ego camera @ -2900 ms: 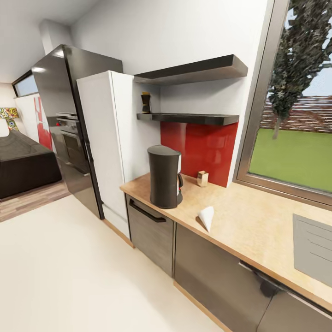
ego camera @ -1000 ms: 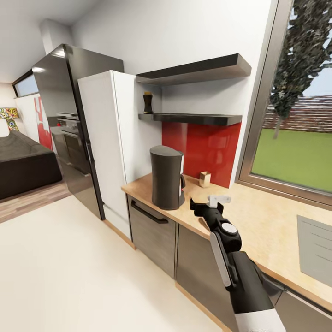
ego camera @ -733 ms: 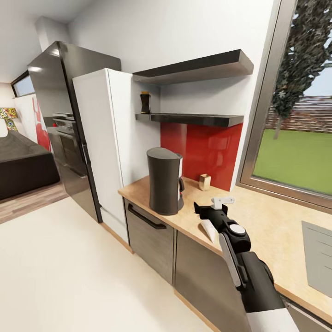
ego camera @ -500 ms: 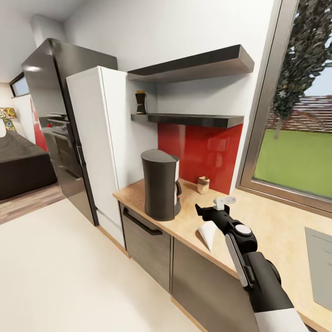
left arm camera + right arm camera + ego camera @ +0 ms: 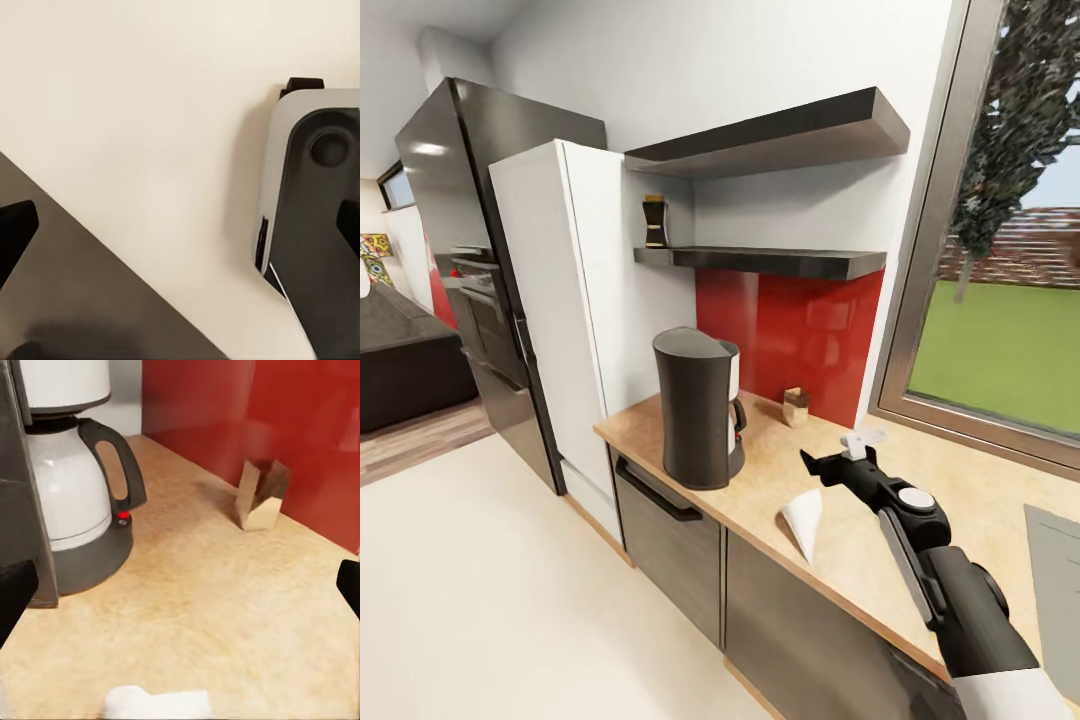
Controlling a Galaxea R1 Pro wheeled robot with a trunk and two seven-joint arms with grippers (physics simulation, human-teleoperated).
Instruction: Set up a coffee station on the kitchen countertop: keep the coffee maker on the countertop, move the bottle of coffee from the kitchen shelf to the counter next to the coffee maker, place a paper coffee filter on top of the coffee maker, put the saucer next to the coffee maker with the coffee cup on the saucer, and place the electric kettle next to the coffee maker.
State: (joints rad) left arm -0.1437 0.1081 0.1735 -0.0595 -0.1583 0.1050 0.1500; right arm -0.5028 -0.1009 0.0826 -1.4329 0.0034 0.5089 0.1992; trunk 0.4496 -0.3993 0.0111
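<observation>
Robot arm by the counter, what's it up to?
The robot's right gripper is stretched out open over the light tan wood-look countertop, holding nothing. A white paper cone filter lies on the counter just below it, beside the tall dark grey coffee maker. The small dark bottle with a golden-brown cap sits on the lower glossy black wall shelf.

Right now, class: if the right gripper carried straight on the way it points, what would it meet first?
Probably the countertop just past the white paper filter, between the coffee maker and the small tan box. The right gripper tilts downward; beyond lies the red backsplash. Depth is uncertain.
</observation>
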